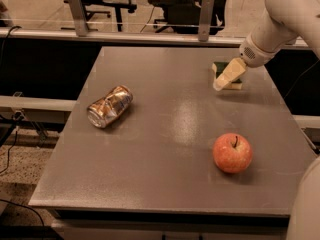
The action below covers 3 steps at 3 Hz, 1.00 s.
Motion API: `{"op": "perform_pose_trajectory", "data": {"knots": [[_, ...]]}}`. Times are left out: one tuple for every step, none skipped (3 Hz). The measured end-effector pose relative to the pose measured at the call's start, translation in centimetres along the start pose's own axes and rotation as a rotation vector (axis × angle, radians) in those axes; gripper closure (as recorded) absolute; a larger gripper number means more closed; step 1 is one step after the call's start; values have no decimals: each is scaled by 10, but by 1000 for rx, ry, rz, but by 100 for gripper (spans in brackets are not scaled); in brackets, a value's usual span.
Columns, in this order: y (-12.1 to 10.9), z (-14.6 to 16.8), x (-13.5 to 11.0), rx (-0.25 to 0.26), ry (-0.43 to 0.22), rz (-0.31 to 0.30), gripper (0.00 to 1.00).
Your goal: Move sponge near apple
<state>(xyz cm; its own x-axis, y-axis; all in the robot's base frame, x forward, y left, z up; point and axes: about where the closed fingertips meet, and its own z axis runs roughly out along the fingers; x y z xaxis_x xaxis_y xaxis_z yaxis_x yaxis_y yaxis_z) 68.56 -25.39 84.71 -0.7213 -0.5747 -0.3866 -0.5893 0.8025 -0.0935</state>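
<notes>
**A:** Where is the gripper (227,76) in the camera view?

**B:** Low over the grey table (165,154), toward two o'clock from the table's middle. It hangs from the white arm (285,19), which comes in from the frame's upper right corner and slants down toward seven o'clock.

**A:** And the sponge (219,67)?

**B:** Right under the gripper, near the table's far right corner. The pale gripper tip lies across it and hides its middle. A bit of dark green top shows at the tip's ten o'clock side, and a strip of yellow foam shows at its four o'clock side.

**A:** Is the gripper clamped on it?

**B:** I cannot tell. The tip overlaps the sponge, but the view does not show whether it grips the sponge or only covers it. Nor can I tell whether the sponge rests on the table or is raised a little.

**A:** Where is the apple (232,153)?

**B:** At about six o'clock from the sponge and well apart from it, standing stem up near the table's right edge, with bare tabletop between the two.

**A:** Anything else on the table?

**B:** A crushed metallic can (109,106) lies on its side toward nine o'clock from the table's middle, well apart from both the sponge and the apple.
</notes>
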Motion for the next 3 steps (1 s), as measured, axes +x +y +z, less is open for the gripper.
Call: {"op": "perform_pose_trajectory", "data": {"knots": [[3,4,-1,-11,10,-8,26],[3,1,1,-13,16,-27,49],[1,-11,3,-16,7,-48,72]]}}
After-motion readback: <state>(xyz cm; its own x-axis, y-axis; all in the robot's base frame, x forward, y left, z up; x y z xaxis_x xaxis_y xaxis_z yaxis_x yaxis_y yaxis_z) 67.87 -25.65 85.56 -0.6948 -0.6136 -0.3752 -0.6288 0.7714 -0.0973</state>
